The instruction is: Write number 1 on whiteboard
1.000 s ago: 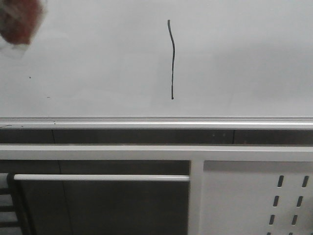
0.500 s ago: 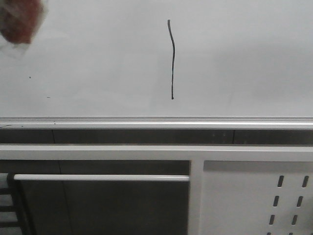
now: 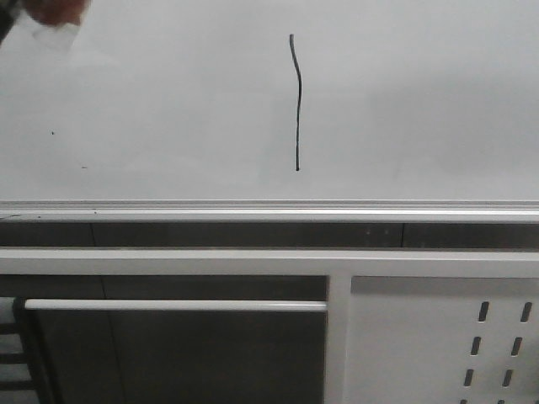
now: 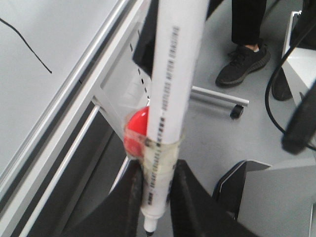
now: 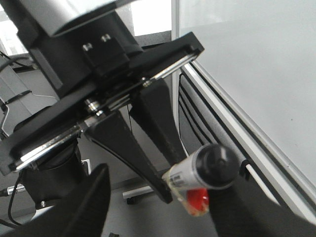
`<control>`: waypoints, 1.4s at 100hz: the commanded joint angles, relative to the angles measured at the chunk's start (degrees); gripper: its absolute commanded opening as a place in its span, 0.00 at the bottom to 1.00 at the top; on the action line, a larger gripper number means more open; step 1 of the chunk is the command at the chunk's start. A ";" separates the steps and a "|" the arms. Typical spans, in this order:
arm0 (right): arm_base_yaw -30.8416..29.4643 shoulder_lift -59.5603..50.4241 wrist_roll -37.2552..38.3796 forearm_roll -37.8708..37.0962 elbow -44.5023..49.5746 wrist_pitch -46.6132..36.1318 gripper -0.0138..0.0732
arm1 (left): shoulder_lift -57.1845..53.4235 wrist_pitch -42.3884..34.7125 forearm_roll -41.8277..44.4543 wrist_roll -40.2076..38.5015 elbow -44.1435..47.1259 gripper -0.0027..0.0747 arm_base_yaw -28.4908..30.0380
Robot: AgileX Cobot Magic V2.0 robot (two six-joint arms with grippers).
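Note:
The number 1 (image 3: 297,101) is a thin, slightly wavy black stroke on the pale whiteboard (image 3: 421,101), a little right of centre in the front view. It also shows on the whiteboard (image 4: 44,29) in the left wrist view as the number 1 (image 4: 24,44). My left gripper (image 4: 157,173) is shut on a white marker pen (image 4: 170,89), away from the board, with a red ball (image 4: 138,131) taped to the pen. The right wrist view shows that marker pen (image 5: 212,165) end-on. My right gripper (image 5: 158,217) is open and holds nothing.
A silver rail (image 3: 269,209) runs under the board. Below it are a white frame bar (image 3: 168,305) and a perforated white panel (image 3: 438,337). A blurred reddish shape (image 3: 55,10) sits at the front view's top left corner. A person's shoe (image 4: 244,64) stands on the floor.
The blurred reddish shape at the top left of the front view has moved up and is almost out of the picture. The stroke is unchanged.

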 commanded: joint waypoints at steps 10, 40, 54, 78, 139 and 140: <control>0.07 -5.54 -0.50 0.33 -1.73 -0.86 0.62 | -0.38 -11.30 -0.24 -3.68 -0.56 0.01 0.15; 0.07 -18.79 -0.50 0.33 3.42 -7.18 0.30 | -3.04 -33.39 -0.24 -11.18 7.20 0.01 0.15; 0.07 -25.49 -0.50 1.29 9.39 -11.61 0.08 | -3.12 -42.91 -0.78 -13.88 10.34 0.01 1.24; 0.07 -34.84 -0.50 5.47 15.16 -18.09 0.08 | -2.77 -52.71 -5.21 -14.08 13.47 0.01 9.43; 0.07 -35.87 -21.15 25.17 15.56 -29.62 0.08 | 14.03 -63.82 -11.10 -14.08 13.56 0.01 10.72; 0.07 -35.87 -21.15 25.29 15.56 -29.54 0.08 | 14.32 -63.98 -11.10 -14.08 13.56 0.01 10.72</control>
